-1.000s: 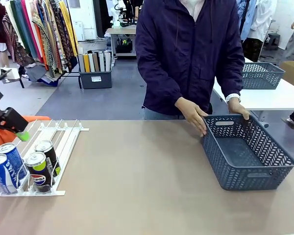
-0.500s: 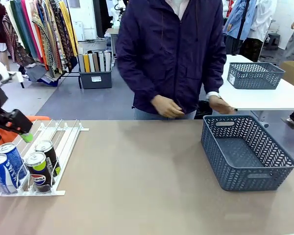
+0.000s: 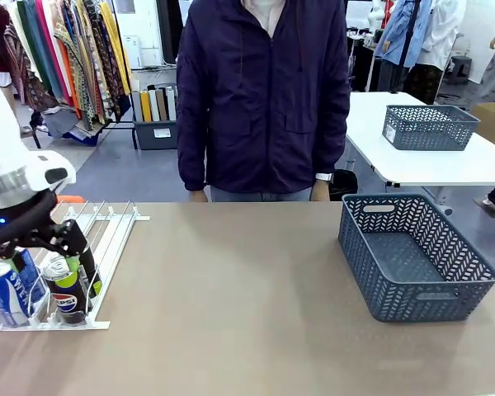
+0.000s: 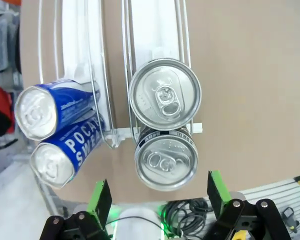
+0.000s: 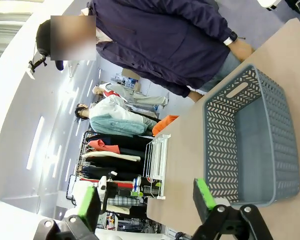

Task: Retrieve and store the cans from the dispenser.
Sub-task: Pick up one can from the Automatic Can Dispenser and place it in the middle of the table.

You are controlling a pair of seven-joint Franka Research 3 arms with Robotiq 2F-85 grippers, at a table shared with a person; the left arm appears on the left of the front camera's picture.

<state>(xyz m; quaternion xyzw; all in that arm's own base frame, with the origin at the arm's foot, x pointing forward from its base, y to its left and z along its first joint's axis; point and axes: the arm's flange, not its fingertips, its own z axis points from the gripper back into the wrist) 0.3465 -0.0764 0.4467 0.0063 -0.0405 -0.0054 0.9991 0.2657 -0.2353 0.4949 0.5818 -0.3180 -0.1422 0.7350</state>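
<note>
The left claw (image 4: 157,190) hangs released, pads spread wide, pointing straight down over the near end of the dispenser (image 4: 155,30). In its wrist view the front black can (image 4: 166,159) sits at 12 o'clock from the claw, just ahead of the two green pads and centred in the gap between them. The can stands upright, so its long axis runs along the fingers' own line and only its silver top faces the claw. The pads stand wider than the can and apart from it on both sides, not yet gripping anything.

Directly beyond it, again at 12 o'clock and touching or nearly so, stands the second black can (image 4: 165,94) in the same lane. The two blue cans (image 4: 52,160) are at about 10 o'clock, in the neighbouring lanes, close to the left pad's side. A straight descent should therefore bracket the front can, though the left pad will probably pass near the blue pair.

The left arm is plainly the nearer one. The right claw (image 5: 145,190) is also released and empty, held high at the 3 o'clock side of the tabletop (image 3: 231,313), looking toward the grey basket (image 3: 421,293). At the far edge, 12 o'clock, a person (image 3: 264,99) stands with arms down.
</note>
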